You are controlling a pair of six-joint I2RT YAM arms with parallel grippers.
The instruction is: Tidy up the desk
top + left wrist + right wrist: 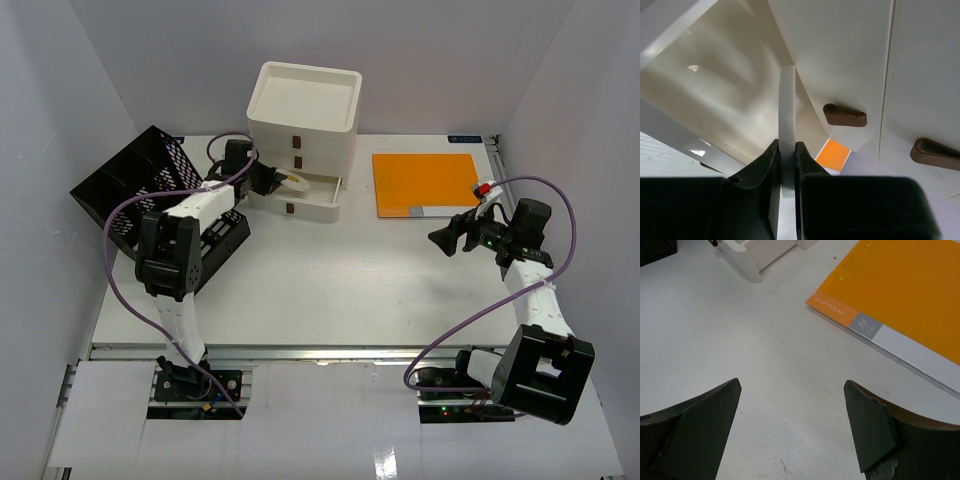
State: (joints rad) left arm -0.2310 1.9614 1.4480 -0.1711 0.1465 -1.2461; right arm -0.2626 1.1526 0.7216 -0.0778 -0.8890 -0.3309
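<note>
The desk (330,290) is a white tabletop inside white walls. My left gripper (275,180) is at the open bottom drawer (318,194) of the white drawer box (303,110). In the left wrist view it (787,150) is shut on a thin white flat piece (787,105), seen edge-on, which reaches over the drawer's cream inside (725,85). I cannot tell what the piece is. My right gripper (445,238) hangs open and empty above the bare desk (740,330), just in front of an orange clip file (910,285); its two fingers stand wide apart (792,425).
A black mesh file rack (140,185) stands tilted at the far left, beside the left arm. The orange clip file (425,183) lies flat at the back right. Brown drawer handles (844,115) show right of the left gripper. A metal rail (330,350) runs along the front edge.
</note>
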